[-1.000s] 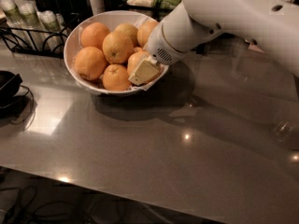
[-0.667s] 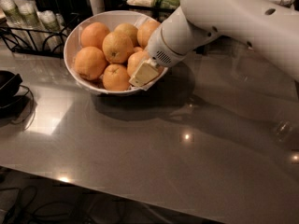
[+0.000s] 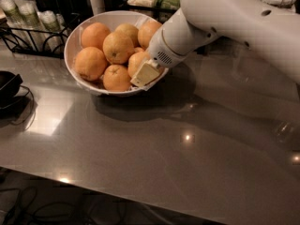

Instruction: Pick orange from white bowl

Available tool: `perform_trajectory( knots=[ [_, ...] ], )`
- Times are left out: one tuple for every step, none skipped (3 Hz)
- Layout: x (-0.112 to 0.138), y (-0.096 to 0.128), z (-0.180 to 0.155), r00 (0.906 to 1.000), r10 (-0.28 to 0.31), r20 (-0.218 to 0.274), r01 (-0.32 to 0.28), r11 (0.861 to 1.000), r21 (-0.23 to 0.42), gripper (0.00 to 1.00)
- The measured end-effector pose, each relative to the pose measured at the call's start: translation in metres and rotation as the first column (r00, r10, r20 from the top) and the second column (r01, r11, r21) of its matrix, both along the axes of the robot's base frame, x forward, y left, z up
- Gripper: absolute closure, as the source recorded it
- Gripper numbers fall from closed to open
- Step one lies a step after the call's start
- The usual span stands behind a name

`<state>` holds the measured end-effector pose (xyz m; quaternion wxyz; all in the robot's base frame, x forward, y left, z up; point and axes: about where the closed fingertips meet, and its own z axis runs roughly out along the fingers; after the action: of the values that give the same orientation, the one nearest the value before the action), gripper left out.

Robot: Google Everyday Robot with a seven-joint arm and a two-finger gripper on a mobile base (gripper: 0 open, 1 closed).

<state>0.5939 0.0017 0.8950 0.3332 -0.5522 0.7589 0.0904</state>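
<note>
- Grey worktop (image 3: 140, 168) is carrying the white bowl (image 3: 71, 40) near its far-left corner.
- The gripper (image 3: 143, 76) is reaching into the bowl's near-right side, touching the orange (image 3: 136, 60); I cannot tell whether it is gripping.
- The orange is lying among the other oranges (image 3: 117, 47), so I judge the lift-out is not yet done.
</note>
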Motion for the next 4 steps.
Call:
perform_trajectory(
  knots=[
    [0.0, 0.0, 0.0, 1.0, 0.0, 0.0, 0.0, 1.0, 0.0, 0.78],
    [0.0, 0.0, 0.0, 1.0, 0.0, 0.0, 0.0, 1.0, 0.0, 0.99],
    [0.0, 0.0, 0.003, 1.0, 0.0, 0.0, 0.0, 1.0, 0.0, 1.0],
    [-0.009, 0.006, 0.033, 0.9979, 0.058, 0.031, -0.06, 0.996, 0.064, 1.0]
  ],
)
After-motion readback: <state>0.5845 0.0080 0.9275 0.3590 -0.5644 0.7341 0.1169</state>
